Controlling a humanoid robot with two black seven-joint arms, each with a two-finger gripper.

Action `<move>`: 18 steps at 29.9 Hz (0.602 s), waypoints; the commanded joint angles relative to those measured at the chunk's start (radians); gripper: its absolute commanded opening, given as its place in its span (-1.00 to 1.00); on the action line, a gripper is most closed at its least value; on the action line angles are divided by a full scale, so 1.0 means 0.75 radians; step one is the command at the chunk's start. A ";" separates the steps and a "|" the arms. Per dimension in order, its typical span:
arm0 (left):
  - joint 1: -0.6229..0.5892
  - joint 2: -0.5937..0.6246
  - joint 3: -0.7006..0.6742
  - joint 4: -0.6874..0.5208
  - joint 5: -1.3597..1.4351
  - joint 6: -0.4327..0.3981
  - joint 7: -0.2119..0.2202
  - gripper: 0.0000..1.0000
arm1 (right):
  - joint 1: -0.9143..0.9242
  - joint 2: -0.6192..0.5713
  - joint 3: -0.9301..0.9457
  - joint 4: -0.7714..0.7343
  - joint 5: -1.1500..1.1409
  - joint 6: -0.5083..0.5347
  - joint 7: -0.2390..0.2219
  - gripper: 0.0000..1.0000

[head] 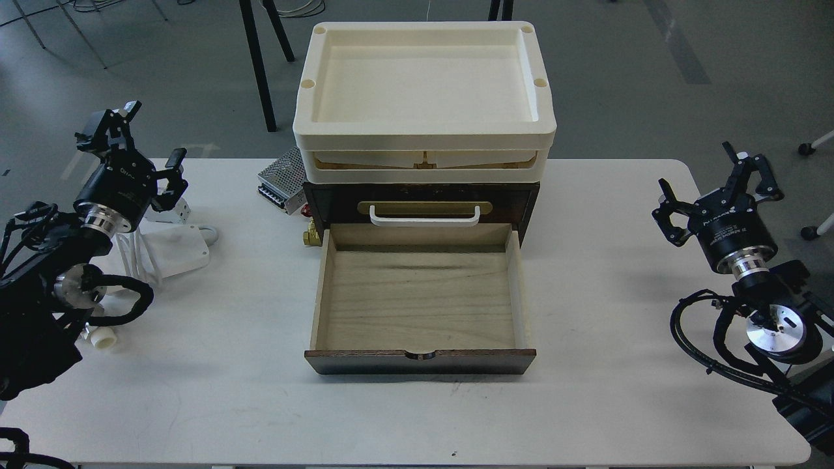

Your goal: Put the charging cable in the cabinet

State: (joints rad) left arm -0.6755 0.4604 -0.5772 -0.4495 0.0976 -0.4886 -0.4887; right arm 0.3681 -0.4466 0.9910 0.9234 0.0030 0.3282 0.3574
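The drawer (pixel 420 296) stands pulled out, ready for the cable (pixel 174 249) just beneath the spread, empty left gripper (pixel 146 140).

White table (pixel 586 404) w/ rounded corners fills most of the view, its top evenly lit w/ soft shadows and a few faint scuffs and dark specks near the front edge. Behind it is a grey floor (pixel 651 98), smooth and matte, w/ a darker grey strip (pixel 677 45) running diagonally at upper right and faint pale markings at left. Black furniture legs (pixel 260 65) stand on the floor at top centre, thin metal legs (pixel 58 32) and loose cords at top left, and what's prob. a chair base w/ castors (pixel 811 146) sits at the far right edge.
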 commanded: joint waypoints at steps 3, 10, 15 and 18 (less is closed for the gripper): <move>0.011 0.000 0.007 0.006 0.007 0.000 0.000 1.00 | 0.000 0.000 0.000 0.000 0.000 -0.002 0.000 0.99; -0.011 0.012 -0.053 0.065 -0.024 0.000 0.000 1.00 | 0.000 0.000 0.000 0.000 0.000 -0.002 0.000 0.99; -0.083 0.104 -0.045 0.139 -0.018 0.000 0.000 1.00 | 0.000 0.000 0.000 0.000 0.000 -0.002 0.000 0.99; -0.089 0.159 -0.040 0.155 -0.009 0.000 0.000 0.95 | 0.000 0.000 0.000 0.000 0.000 -0.002 0.000 0.99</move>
State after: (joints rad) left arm -0.7357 0.5398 -0.6117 -0.3431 0.0865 -0.4887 -0.4887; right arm 0.3681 -0.4463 0.9910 0.9234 0.0031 0.3260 0.3574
